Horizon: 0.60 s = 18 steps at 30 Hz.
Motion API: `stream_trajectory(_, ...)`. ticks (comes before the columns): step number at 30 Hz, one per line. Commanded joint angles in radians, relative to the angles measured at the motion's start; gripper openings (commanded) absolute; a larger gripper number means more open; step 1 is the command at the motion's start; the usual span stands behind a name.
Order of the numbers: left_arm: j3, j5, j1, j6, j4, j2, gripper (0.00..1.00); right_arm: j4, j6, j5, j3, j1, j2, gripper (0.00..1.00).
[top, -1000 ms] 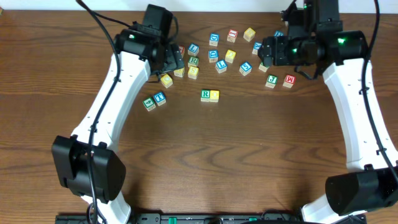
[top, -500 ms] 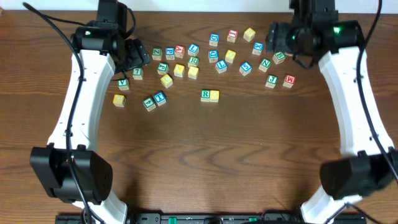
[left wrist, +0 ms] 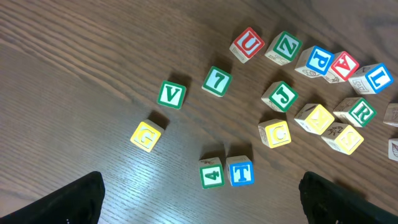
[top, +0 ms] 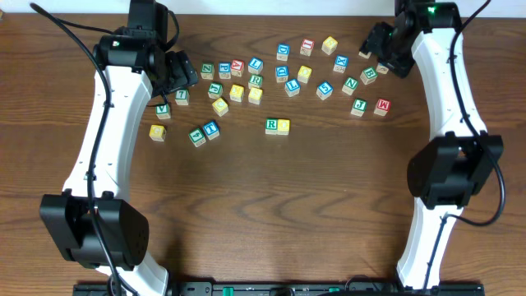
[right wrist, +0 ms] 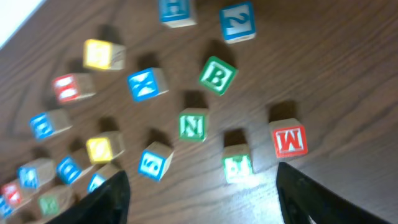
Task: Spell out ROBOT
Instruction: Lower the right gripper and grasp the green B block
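Note:
Mid-table, a green-edged R cube [top: 271,126] touches a plain yellow-faced cube [top: 283,126]. The blue-edged T cube [top: 211,129] [left wrist: 240,172] stands left of them, against a green 4 cube [left wrist: 211,174]. A green B cube [top: 370,74] [right wrist: 217,75] lies in the right-hand cluster beside a green N cube [right wrist: 192,124]. My left gripper [top: 179,72] [left wrist: 202,211] hovers open over the left cluster with nothing between its fingers. Near the far right edge, my right gripper [top: 380,48] [right wrist: 205,205] hangs open and empty above the B's cluster.
Several other lettered cubes lie scattered across the far half of the table, among them a red M [right wrist: 290,139], a yellow G [left wrist: 146,135], a green V [left wrist: 171,94] and another green R [left wrist: 360,112]. The near half is bare wood [top: 271,214].
My left arm swung left and away from the cube cluster, then held still. My right arm drew back toward the far right edge, its jaws narrowing somewhat. No cube moved.

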Motion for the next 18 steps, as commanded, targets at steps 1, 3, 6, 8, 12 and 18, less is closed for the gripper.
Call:
stream_trajectory(1, 0.001, -0.013, 0.003, 0.009, -0.006, -0.018, 0.99, 0.023, 0.125, 0.014, 0.018, -0.014, 0.044, 0.64)
stream_trajectory(3, 0.001, -0.013, 0.003, 0.009, -0.006, -0.019, 0.99, 0.048, 0.126, 0.014, 0.018, -0.014, 0.068, 0.62)
stream_trajectory(6, 0.001, -0.013, 0.003, 0.009, -0.006, -0.019, 0.99, 0.086, 0.127, 0.014, 0.018, -0.013, 0.103, 0.61)
stream_trajectory(8, 0.001, -0.013, 0.003, 0.009, -0.006, -0.018, 0.99, 0.106, 0.133, 0.016, 0.018, -0.011, 0.124, 0.61)
stream_trajectory(12, 0.001, -0.013, 0.003, 0.009, -0.006, -0.018, 0.99, 0.130, 0.137, 0.018, 0.018, -0.012, 0.158, 0.60)
stream_trajectory(18, 0.001, -0.013, 0.003, 0.009, -0.006, -0.018, 0.99, 0.181, 0.139, 0.019, 0.017, -0.012, 0.222, 0.58)
